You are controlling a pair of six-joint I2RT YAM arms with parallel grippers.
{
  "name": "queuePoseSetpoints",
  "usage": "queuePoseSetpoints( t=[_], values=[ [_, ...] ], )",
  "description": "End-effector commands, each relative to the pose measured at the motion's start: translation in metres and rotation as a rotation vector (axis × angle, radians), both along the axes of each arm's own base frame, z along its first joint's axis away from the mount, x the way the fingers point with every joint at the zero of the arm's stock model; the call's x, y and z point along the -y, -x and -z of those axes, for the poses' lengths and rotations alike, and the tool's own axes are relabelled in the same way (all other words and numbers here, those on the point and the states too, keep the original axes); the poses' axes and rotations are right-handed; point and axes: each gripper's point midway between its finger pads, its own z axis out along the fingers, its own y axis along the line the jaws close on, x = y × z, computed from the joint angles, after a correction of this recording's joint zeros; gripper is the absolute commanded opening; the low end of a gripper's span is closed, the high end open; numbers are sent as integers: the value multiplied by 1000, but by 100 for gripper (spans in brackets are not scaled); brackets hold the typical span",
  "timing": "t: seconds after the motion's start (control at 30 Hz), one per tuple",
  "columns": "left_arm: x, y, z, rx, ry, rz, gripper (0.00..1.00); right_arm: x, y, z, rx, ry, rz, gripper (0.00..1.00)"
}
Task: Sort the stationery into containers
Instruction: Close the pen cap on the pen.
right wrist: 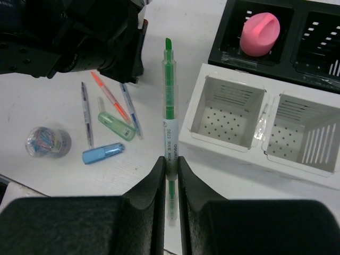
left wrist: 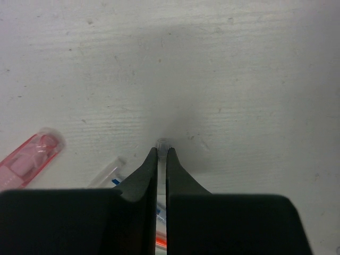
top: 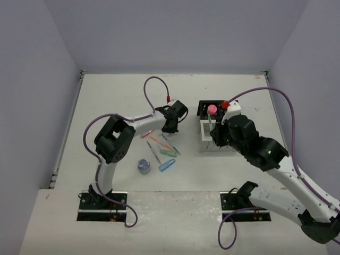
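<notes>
Right fingers (right wrist: pixel 161 169) clenched on green highlighter (right wrist: pixel 169 101), barrel running out past the tips, probably lined up for a drop into white organiser (right wrist: pixel 197 139) just ahead-right of them; both its compartments look empty. Left fingers (left wrist: pixel 152 162) pinched nearly closed, apparently on a clear-tipped pen (left wrist: pixel 162 142), low beside the loose pens (right wrist: pixel 109 98). Counter (top: pixel 117 101) white, scuffed, grainy; plain pale walls (top: pixel 170 32) box it in.

White table (top: pixel 106 106) — pens (top: pixel 153 152), capsules (top: pixel 167 165), tub (top: pixel 144 166), organisers (right wrist: pixel 228 151)
</notes>
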Motion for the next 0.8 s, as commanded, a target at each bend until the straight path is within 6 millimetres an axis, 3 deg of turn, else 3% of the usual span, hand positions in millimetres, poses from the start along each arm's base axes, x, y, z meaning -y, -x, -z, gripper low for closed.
queuePoseSetpoints(
  t=[0.0,0.07,0.1,0.23,0.33,0.4,0.47,0.57,0.77],
  values=[
    [39,-17,-70,153,257,39,0,-10,1,-10,68,-71,-60,0],
    [55,-21,-112,249,413,62,0,-20,5,-11,86,-131,-106,0],
    [55,-18,-125,273,446,66,0,-23,8,-16,98,-158,-128,0],
    [58,2,-220,468,713,144,0,-48,28,-22,120,-288,-289,0],
    [56,34,-268,596,953,241,0,-69,44,-7,54,-334,-417,0],
    [48,61,-305,670,1126,295,0,-81,52,-7,48,-404,-478,0],
    [43,76,-318,692,1222,313,0,-94,64,-28,94,-527,-561,0],
    [30,99,-338,742,1345,346,0,-104,75,-34,95,-606,-634,0],
    [29,120,-358,756,1447,433,0,-113,68,-44,122,-638,-634,0]
  ],
)
